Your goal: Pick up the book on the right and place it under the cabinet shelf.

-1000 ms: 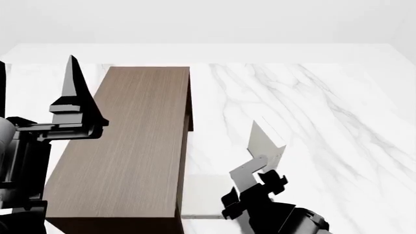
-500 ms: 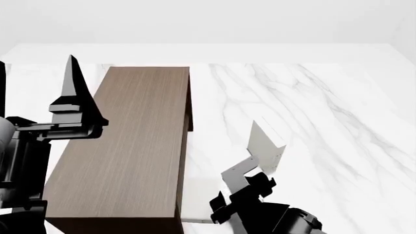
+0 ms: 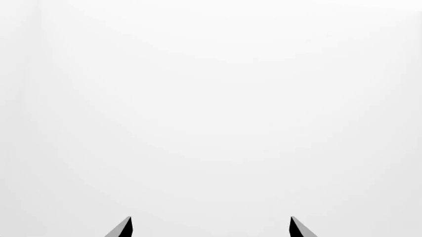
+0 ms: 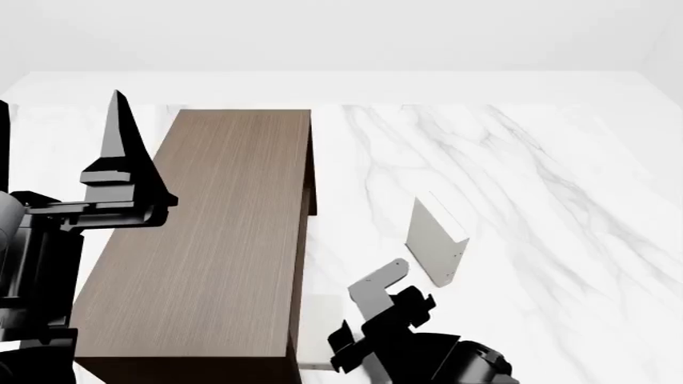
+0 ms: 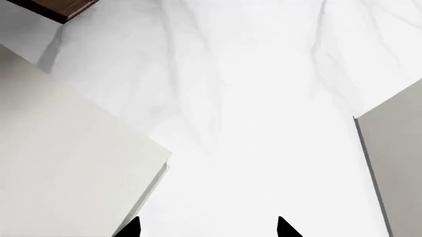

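The book is thin and white and stands upright on the marble table, with tiny dark marks on its narrow spine. In the right wrist view its face shows at the frame's edge as the book. My right gripper sits just short of it on the near-left side, apart from it. In its own view the right gripper is open over bare marble. The dark brown cabinet shelf lies long on the left. My left gripper is raised beside it. In the left wrist view the left gripper is open and empty.
A thicker greyish-white book lies flat by the cabinet's near right corner, close to my right arm; it also fills one side of the right wrist view as the flat book. The cabinet's corner shows there too. Marble table extends to the right.
My right gripper has drawn back toward me and to the left, away from the upright book's base. The book stays standing in place. The left arm is still.
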Robot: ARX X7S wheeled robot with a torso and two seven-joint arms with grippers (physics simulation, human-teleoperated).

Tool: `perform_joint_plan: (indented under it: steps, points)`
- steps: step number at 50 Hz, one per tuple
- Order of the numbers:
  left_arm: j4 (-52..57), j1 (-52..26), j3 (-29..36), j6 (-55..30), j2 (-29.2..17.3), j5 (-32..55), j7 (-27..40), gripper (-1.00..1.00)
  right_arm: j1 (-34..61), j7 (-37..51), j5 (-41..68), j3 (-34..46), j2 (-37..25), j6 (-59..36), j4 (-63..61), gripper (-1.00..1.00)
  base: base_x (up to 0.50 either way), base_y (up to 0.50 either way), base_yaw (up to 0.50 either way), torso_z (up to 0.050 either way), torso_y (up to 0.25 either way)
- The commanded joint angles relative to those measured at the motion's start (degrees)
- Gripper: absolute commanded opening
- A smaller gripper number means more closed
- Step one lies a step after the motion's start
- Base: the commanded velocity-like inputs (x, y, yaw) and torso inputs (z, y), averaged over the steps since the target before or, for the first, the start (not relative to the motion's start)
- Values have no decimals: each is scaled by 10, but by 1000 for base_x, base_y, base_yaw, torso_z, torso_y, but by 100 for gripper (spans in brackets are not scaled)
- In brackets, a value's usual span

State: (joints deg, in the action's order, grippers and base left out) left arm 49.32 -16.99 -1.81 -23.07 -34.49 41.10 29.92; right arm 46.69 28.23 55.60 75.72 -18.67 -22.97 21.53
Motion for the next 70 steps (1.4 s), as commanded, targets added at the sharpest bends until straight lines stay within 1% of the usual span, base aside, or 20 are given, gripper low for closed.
perform_joint_plan:
  steps: [1,9,49,65,70]
  points:
    - [-1,0,1,1,-1,1,1,100,0,-23,14,10,22,9,15,100,0,0,0,0,-10]
    - [-1,0,2,2,-2,0,2,100,4,-34,9,11,38,15,37,100,0,0,0,0,0]
    - [-6,-1,6,8,-5,2,4,100,7,-53,-5,29,78,7,51,100,0,0,0,0,-1]
    - [-6,0,6,10,-7,2,5,100,7,-53,-8,26,84,14,50,100,0,0,0,0,0]
    - [-7,0,8,12,-7,1,4,100,10,-45,-2,22,68,8,35,100,0,0,0,0,0]
